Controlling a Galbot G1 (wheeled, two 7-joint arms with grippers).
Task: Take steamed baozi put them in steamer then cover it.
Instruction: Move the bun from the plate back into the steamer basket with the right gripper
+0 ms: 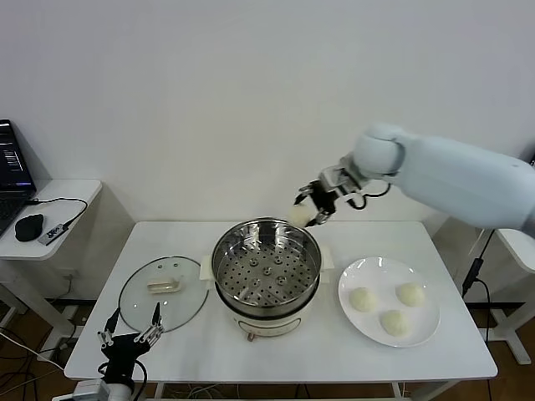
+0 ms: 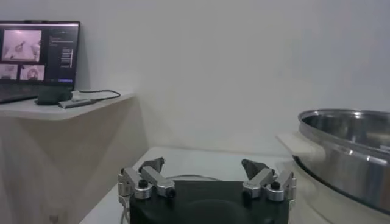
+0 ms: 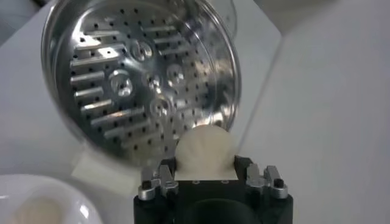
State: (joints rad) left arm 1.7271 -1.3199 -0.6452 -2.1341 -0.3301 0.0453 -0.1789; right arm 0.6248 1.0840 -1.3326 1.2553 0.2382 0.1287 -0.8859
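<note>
My right gripper (image 1: 308,210) is shut on a cream-white baozi (image 1: 299,216) and holds it in the air just above the far right rim of the steamer (image 1: 266,251). In the right wrist view the baozi (image 3: 205,149) sits between the jaws over the steamer's perforated tray (image 3: 131,79), which has no buns on it. Three more baozi (image 1: 361,299) lie on the white plate (image 1: 349,280) to the right of the steamer. The glass cover (image 1: 134,309) with its cream handle lies flat on the table to the left. My left gripper (image 1: 131,331) is open and empty at the table's front left edge.
A side table at far left holds a laptop (image 1: 12,171), a mouse (image 1: 29,225) and cables. The white wall stands close behind the table. In the left wrist view the steamer's steel wall (image 2: 347,152) is near the left gripper (image 2: 204,170).
</note>
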